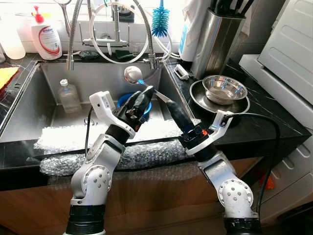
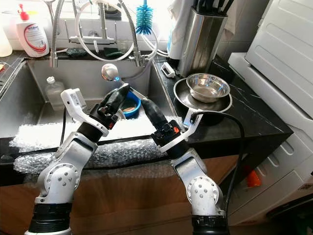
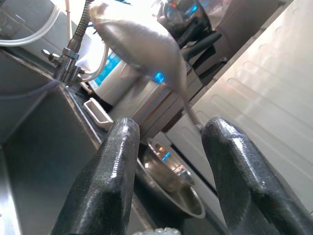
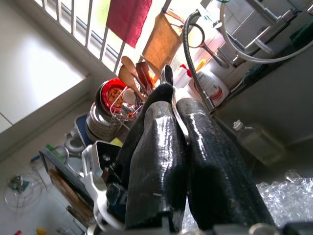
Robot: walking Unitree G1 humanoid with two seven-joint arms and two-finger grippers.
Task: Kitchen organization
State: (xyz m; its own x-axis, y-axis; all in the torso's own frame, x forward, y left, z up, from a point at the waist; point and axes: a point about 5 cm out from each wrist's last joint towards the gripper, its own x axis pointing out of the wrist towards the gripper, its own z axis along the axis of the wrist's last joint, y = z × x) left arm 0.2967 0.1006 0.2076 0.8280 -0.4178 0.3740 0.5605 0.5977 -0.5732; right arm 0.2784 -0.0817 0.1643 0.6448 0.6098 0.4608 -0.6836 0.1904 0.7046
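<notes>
— Left eye view: where's the ladle [image 1: 133, 74]?
— Raised above the sink [image 1: 54, 83]. The right gripper [image 1: 164, 99] pinches its handle; the left gripper [image 1: 145, 94] sits open beside it.
— Advice?
— Get left around it and close fully before right lets go, I'd say.

Both head cameras look down from above onto the sink [image 1: 29, 122] and right-hand counter [image 2: 254, 122], sharing them; wrist cameras peer close along black fingers [image 3: 110, 181].
</notes>
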